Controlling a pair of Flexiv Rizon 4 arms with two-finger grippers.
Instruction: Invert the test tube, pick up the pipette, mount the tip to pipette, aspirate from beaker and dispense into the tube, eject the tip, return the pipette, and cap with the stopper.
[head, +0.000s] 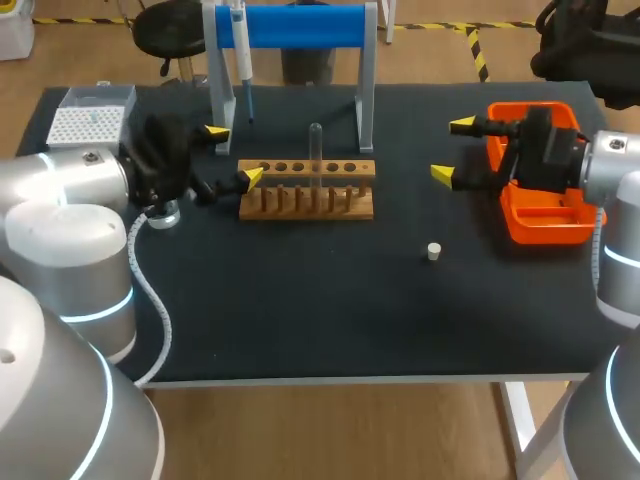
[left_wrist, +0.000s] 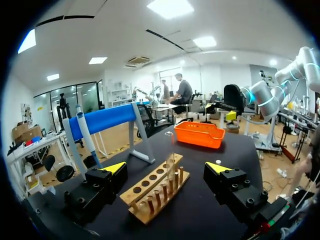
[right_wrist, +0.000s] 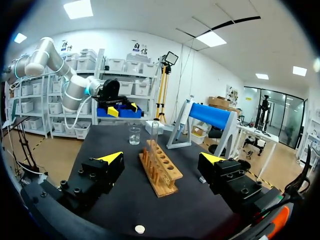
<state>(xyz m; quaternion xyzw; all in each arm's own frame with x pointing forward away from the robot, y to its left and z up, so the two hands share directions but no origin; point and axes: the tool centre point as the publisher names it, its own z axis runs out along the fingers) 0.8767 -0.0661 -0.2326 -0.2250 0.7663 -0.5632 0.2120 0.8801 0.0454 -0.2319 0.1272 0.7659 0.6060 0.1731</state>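
The test tube (head: 316, 150) stands up straight in the wood rack (head: 305, 190), in the middle of the black desk (head: 330, 320). The left tool (head: 232, 155) is wide open w/ nothing in it, just beside the rack's left end. The right tool (head: 452, 149) is open & empty too, btwn the rack & the orange tray (head: 545, 225). The pipette (head: 241, 50) hangs on the blue stand (head: 300, 25) at the back. The small white stopper (head: 433, 251) lies on the desk nearer the front, apart from the rack. The beaker (head: 163, 212) sits under the left arm, near the tip box (head: 90, 120).
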